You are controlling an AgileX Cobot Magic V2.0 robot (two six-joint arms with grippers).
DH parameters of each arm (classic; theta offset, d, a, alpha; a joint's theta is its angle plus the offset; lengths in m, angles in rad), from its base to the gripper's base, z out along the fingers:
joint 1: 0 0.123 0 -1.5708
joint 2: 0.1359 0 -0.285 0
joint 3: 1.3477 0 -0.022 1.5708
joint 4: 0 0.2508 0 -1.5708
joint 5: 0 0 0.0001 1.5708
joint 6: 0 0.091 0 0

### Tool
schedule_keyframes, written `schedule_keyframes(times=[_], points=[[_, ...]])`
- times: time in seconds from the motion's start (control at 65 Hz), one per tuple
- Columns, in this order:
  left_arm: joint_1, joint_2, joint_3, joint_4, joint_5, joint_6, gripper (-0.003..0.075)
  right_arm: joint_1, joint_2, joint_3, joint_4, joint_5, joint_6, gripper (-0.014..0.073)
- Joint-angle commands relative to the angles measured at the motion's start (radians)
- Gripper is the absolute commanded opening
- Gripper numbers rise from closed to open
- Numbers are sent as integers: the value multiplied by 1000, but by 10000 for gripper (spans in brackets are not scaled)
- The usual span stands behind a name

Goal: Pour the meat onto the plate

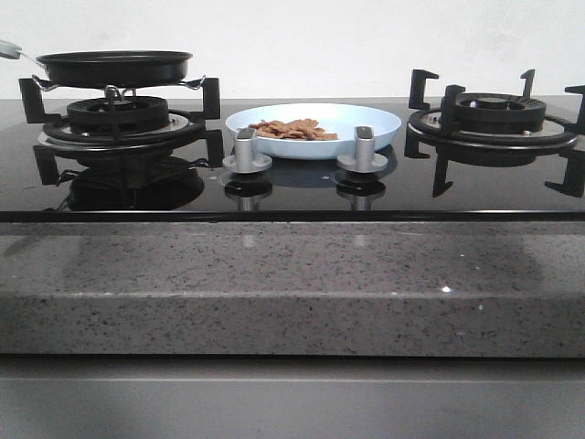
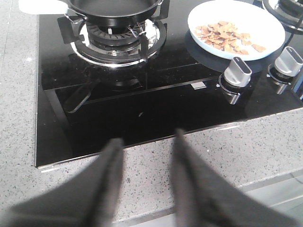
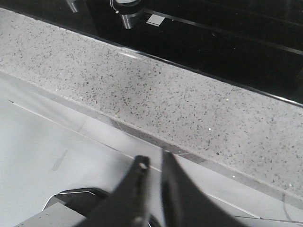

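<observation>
Since meat (image 1: 294,129) lies loose and light on plate (image 1: 384,126), grip rim; left gripper (image 2: 147,142) spread, right gripper (image 3: 152,165) nearly pressed together, both empty.

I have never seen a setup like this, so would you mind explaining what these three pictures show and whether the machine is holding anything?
This is a two-armed robot at a black glass gas hob. The front picture looks forward over the speckled stone counter; the other two come from cameras on each wrist.

On the hob, a black frying pan sits on the left burner. Between the burners, behind two silver knobs, stands a wide pale blue-white plate with thin brown-orange meat slices heaped in it.

The left gripper, dark fingers apart, is empty over the counter edge. The right gripper, fingers nearly together, also holds nothing.
</observation>
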Motion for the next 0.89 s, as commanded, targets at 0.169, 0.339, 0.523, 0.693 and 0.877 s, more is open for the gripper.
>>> schedule_keyframes(times=[0.169, 0.339, 0.523, 0.693, 0.877], points=[[-7, 1, -23, -29, -70, -11, -20, -2, 2, -27, 18, -48, -5, -120], [-7, 1, -23, -29, -70, -11, -20, -2, 2, -27, 33, -35, -5, -120], [-7, 1, -23, -29, -70, -11, -20, -2, 2, -27, 33, -31, -5, -120], [-5, -61, -2, -23, -76, -7, -20, -2, 2, -27, 33, -29, -5, -120], [1, -208, 103, -7, -148, -52, -20, -2, 2, -27, 33, -28, -5, -120]])
